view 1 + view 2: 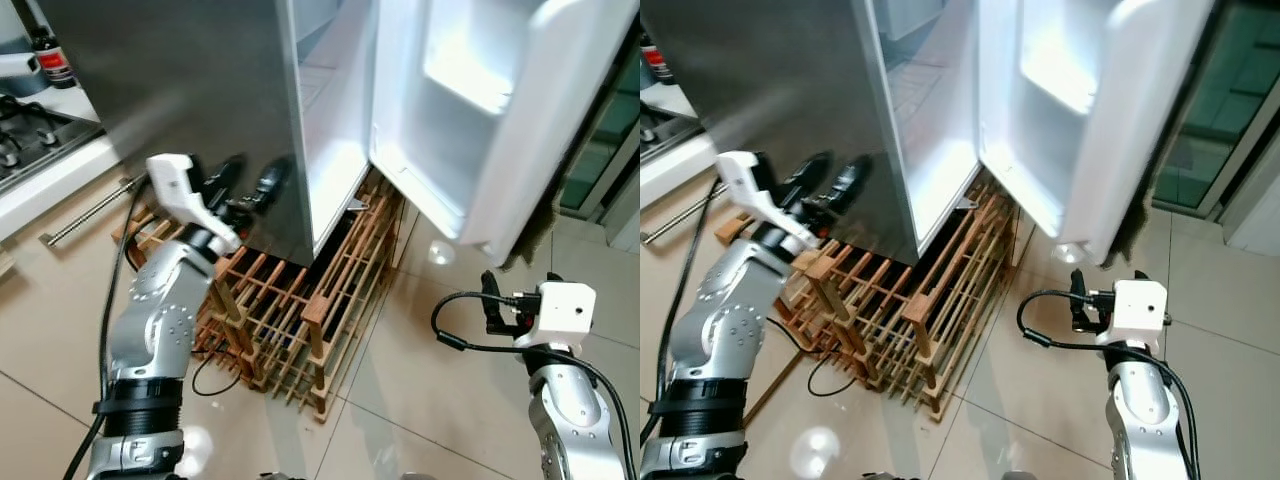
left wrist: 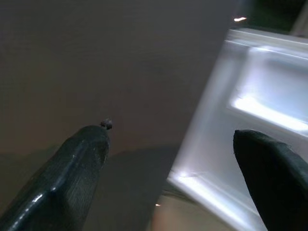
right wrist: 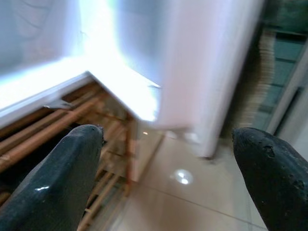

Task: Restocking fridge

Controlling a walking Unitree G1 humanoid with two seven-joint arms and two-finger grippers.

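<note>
Nearest, the right gripper (image 1: pixel 492 298), spread wide and empty, sits below the fridge door (image 1: pixel 500 110), which hangs open at its 12 o'clock; the left gripper (image 1: pixel 243 186), also spread, nears the steel side.

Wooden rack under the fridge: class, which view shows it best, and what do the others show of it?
The left eye view: the whole rack lies on the floor beneath the open fridge. The right eye view shows it much the same. The right wrist view catches blurred slats; the left wrist view gives nothing clear of it.
</note>
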